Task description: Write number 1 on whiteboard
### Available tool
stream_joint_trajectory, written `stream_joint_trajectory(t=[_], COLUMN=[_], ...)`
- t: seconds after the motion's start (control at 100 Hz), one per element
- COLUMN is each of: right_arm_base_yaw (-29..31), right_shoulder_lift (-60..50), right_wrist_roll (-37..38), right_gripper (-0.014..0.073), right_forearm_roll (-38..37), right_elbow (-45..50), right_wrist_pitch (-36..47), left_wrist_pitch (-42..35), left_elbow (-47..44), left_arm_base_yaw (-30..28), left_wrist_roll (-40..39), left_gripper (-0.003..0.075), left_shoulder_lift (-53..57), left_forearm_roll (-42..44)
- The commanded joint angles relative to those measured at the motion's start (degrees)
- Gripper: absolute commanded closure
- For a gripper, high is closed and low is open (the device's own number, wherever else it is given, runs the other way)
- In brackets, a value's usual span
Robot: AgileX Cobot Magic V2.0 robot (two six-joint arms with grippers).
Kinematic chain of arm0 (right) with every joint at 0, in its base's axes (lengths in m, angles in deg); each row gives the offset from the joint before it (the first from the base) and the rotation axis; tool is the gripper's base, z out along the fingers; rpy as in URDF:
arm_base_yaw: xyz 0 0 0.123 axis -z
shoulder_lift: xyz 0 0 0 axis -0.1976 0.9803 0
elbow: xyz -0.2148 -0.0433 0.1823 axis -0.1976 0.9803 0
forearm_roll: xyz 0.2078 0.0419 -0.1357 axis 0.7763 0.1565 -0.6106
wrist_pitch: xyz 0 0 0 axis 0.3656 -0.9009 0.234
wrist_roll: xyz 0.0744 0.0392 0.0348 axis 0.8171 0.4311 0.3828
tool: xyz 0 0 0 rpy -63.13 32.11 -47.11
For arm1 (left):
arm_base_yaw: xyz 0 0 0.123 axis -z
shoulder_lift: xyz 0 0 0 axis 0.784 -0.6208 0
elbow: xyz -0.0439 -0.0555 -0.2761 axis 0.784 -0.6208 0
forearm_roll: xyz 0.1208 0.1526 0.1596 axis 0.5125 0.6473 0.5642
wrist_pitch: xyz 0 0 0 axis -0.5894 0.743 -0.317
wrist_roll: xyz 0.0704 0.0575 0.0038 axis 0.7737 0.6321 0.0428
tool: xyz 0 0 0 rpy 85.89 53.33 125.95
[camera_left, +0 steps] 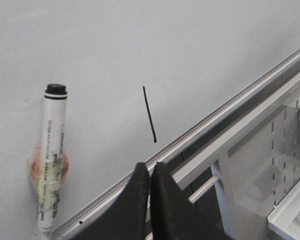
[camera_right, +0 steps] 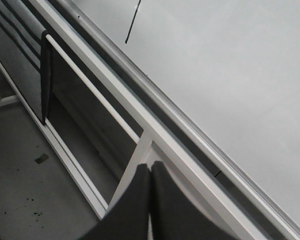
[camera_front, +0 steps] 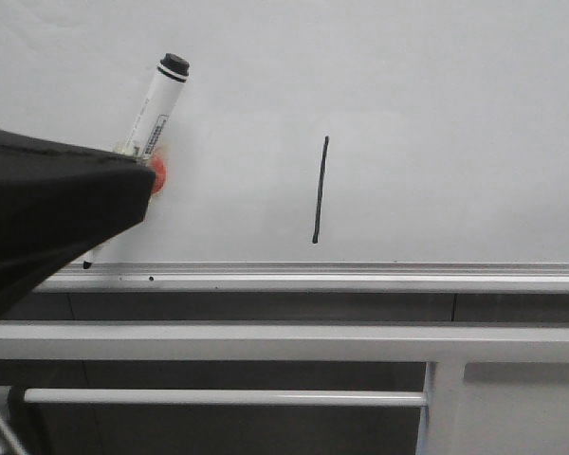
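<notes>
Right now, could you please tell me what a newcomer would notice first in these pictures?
First, the number 1, a thin black slanted stroke near the middle of the whiteboard, just above its silver ledge. Next, the marker pen leaning against the board to the stroke's left, its tip down on the ledge, with the dark left arm in front of its lower part.
</notes>
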Motion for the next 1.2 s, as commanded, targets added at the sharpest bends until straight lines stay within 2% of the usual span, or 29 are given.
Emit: stream_joint_trajectory(t=[0.0,0.07,0.14,0.29,0.42,0.51,0.6,0.69,0.79,0.9,1.06,1.19], right_arm_base_yaw=[0.52,0.52,0.52,0.52,0.52,0.52,0.52,0.52,0.52,0.52,0.52,0.52], right_shoulder_lift=[0.02,0.02,0.02,0.02,0.02,0.02,0.02,0.02,0.02,0.02,0.02,0.02], right_wrist_roll=[-0.44,-0.44,-0.44,-0.44,-0.44,-0.44,-0.44,-0.44,-0.44,-0.44,-0.44,-0.44], right_gripper=[0.0657,0.0657,0.0657,0.0657,0.0657,0.0657,0.0657,0.0657,0.0657,0.0657,0.0657,0.0657], right_forearm_roll=[-1.11,-1.11,-1.11,-1.11,-1.11,-1.11,-1.11,-1.11,-1.11,-1.11,-1.11,-1.11], right_elbow=[-1.33,-1.33,-1.33,-1.33,-1.33,-1.33,-1.33,-1.33,-1.33,-1.33,-1.33,-1.33], right_wrist_pitch=[3.93,3.93,3.93,3.93,3.93,3.93,3.93,3.93,3.93,3.93,3.93,3.93], left_wrist_pitch=[-12.78,-12.78,-12.18,-5.0,2.23,7.56,15.26,26.36,38.41,49.74,57.09,56.96], left_elbow=[1.0,1.0,1.0,1.0,1.0,1.0,1.0,1.0,1.0,0.58,-4.47,-11.49], left_arm_base_yaw=[0.63,-0.81,-5.0,-18.62,-32.63,-42.63,-51.86,-60.51,-70.05,-80.08,-88.33,-92.53], left_wrist_roll=[0.61,1.37,1.27,-1.74,-14.42,-21.91,-26.44,-26.49,-23.06,-18.19,-17.92,-17.92], left_gripper=[0.0741,0.0741,0.0741,0.0741,0.0741,0.0741,0.0741,0.0741,0.0741,0.0741,0.0741,0.0741], left_shoulder_lift=[3.56,6.33,10.0,19.99,31.03,39.69,48.19,56.12,64.03,70.77,73.8,73.8], left_forearm_roll=[4.91,10.85,19.72,43.32,64.33,71.32,70.26,64.08,53.82,47.03,42.58,36.95])
